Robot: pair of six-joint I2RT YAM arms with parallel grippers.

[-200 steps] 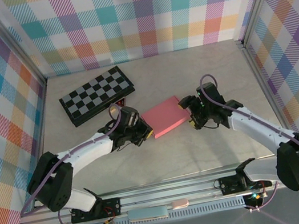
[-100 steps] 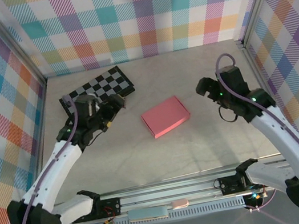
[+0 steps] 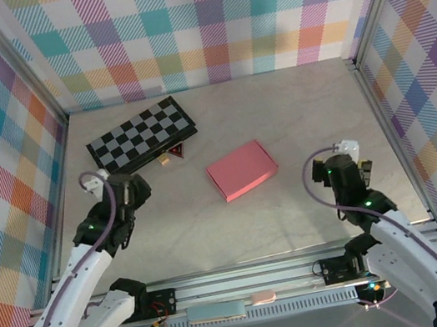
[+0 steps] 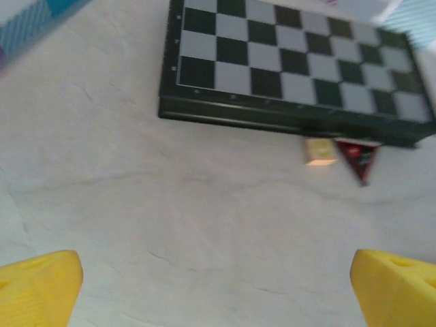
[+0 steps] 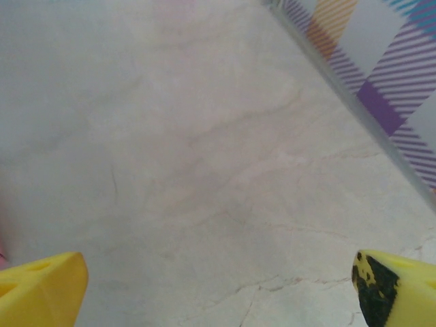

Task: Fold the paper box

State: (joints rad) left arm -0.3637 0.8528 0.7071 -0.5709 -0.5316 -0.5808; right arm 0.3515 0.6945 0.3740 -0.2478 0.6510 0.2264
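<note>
Currently: paper box (image 3: 242, 170) lies closed mid-tabletop (image 3: 293, 108), well apart from both arms — contents hidden. Left pincer (image 4: 218, 289) and right pincer (image 5: 218, 289) both spread, holding nothing, tips cropped. Two small blurred bits (image 4: 320, 151) beside checkered board (image 3: 140, 138) — unidentified.

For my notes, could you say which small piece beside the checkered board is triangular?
The dark red piece; the beige piece beside it is a squarish block.
</note>
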